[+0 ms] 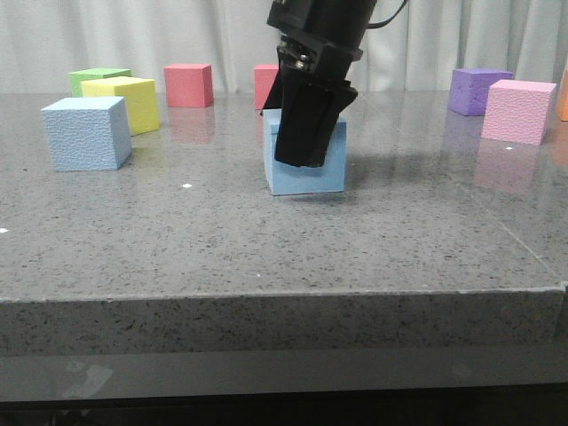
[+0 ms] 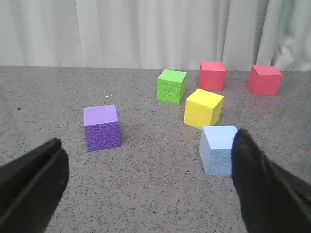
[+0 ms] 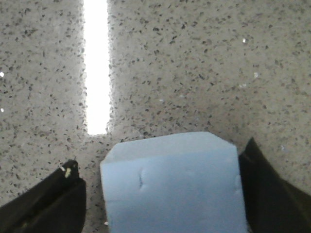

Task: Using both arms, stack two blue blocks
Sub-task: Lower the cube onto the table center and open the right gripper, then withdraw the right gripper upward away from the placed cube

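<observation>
While straddled, blue block [image 1: 306, 169] mid-table.

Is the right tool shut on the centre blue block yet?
No. The right tool straddles the blue block; in the wrist view one finger meets its side, the other shows a narrow gap.

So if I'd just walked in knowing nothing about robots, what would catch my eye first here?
Probably the black right gripper reaching down over a pale blue foam cube in the middle of the grey speckled stone table, one finger on each side. Next, the matching second pale blue foam cube at the left, with yellow, green and red cubes behind it.
</observation>
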Controlling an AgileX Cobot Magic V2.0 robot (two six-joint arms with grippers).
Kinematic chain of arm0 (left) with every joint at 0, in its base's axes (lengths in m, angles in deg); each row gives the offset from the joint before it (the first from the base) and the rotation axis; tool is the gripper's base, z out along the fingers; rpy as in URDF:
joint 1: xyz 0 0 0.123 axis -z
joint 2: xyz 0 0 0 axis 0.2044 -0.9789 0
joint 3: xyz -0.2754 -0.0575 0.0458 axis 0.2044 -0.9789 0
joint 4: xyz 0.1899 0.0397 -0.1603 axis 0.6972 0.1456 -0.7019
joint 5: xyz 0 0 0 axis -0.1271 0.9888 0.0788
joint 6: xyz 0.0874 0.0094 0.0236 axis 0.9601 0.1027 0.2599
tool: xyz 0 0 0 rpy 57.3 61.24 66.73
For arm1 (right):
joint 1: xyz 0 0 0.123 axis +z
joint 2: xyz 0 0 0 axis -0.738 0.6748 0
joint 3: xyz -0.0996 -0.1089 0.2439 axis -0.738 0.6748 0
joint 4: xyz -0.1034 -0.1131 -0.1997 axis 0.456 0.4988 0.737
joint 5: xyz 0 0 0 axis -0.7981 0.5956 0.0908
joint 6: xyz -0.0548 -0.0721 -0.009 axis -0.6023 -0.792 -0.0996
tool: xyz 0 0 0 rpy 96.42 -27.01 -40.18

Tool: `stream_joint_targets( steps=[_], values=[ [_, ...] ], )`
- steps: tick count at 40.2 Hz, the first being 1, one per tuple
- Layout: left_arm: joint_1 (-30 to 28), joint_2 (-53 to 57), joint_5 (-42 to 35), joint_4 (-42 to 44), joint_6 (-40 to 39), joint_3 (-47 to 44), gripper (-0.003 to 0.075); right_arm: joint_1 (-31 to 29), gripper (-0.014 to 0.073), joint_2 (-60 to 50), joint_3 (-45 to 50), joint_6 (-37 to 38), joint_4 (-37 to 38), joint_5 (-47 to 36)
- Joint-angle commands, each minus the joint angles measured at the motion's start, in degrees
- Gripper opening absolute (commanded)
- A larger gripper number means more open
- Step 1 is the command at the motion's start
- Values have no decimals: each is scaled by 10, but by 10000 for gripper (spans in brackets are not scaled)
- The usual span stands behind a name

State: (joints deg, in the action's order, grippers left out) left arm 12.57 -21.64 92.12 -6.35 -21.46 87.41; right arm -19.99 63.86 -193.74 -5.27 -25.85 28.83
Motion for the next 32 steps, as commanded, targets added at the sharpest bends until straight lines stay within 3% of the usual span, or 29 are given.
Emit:
stream_joint_targets(
  steps=[1,10,16,26,32],
  values=[
    [2,-9,-46,-3,-4,19,659,-3,650,-47,-19,8,-17,23],
    [2,-9,-46,-3,-4,19,659,-3,650,-77,-70,69,-17,39],
    [2,-9,-46,-3,-4,19,659,-5,646,-110,-99,223,-3,59],
    [2,-9,-46,-3,-4,19,659,-11,646,-196,-88,503,115,59],
    [2,-9,-46,-3,-4,19,659,-26,646,-275,-1,535,105,23]
  ],
)
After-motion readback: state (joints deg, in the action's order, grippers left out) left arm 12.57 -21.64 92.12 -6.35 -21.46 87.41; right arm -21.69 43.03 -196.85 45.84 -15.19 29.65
